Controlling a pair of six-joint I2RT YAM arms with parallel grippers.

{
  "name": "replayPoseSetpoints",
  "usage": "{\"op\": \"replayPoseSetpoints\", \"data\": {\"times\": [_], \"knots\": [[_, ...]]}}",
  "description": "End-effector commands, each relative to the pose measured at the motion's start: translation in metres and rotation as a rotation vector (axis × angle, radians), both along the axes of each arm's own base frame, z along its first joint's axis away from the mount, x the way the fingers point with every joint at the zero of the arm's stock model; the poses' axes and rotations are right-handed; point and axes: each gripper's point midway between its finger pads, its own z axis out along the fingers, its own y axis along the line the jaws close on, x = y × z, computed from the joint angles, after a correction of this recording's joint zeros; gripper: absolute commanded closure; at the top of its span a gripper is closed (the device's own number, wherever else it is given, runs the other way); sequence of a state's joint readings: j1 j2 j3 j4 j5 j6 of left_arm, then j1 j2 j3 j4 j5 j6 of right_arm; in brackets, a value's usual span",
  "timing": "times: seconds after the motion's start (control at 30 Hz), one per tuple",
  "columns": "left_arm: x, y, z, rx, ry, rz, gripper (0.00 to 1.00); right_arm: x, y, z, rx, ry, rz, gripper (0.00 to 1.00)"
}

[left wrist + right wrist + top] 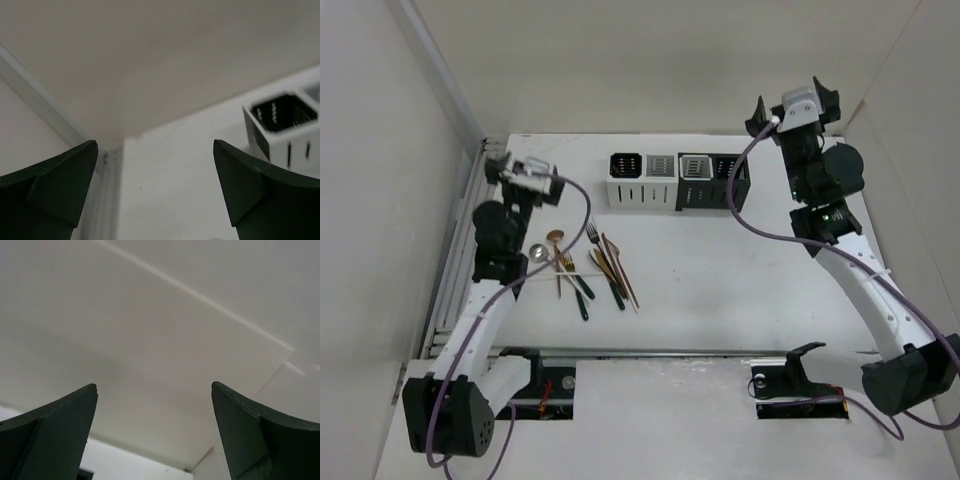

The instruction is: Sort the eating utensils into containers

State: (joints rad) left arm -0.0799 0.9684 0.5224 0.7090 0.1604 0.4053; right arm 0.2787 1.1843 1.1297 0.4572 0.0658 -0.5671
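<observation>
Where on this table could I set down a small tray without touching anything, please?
The widest bare patch of the table lies in front of the containers, between the utensils and the right arm. It is crowded on the left, where the utensils fan out close beside the left arm, and their gap to the containers is narrow.

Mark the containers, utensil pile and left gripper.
containers (640,195): top external view, white box's slotted front wall.
utensil pile (620,272): top external view, copper handle.
left gripper (155,150): left wrist view, midway between fingertips.
</observation>
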Motion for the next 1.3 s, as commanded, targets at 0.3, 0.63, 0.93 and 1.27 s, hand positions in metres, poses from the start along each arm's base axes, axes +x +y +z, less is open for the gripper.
{"op": "replayPoseSetpoints", "data": {"times": [0.3, 0.63, 0.93, 1.27], "knots": [[-0.019, -0.006, -0.060, -0.171, 0.895, 0.104, 0.21, -0.015, 0.027, -0.042, 0.310, 0.287, -0.141, 0.19], [-0.053, -0.007, -0.170, -0.231, 1.270, 0.209, 0.42, -0.040, 0.151, -0.167, 0.492, 0.760, 0.097, 0.42], [-0.035, -0.008, -0.214, -0.244, 1.327, 0.227, 0.67, -0.043, 0.158, -0.186, 0.498, 0.837, 0.083, 0.52], [-0.011, 0.004, -0.230, -0.279, 1.264, 0.321, 0.68, -0.048, 0.152, -0.172, 0.489, 0.801, 0.098, 0.52]]}}
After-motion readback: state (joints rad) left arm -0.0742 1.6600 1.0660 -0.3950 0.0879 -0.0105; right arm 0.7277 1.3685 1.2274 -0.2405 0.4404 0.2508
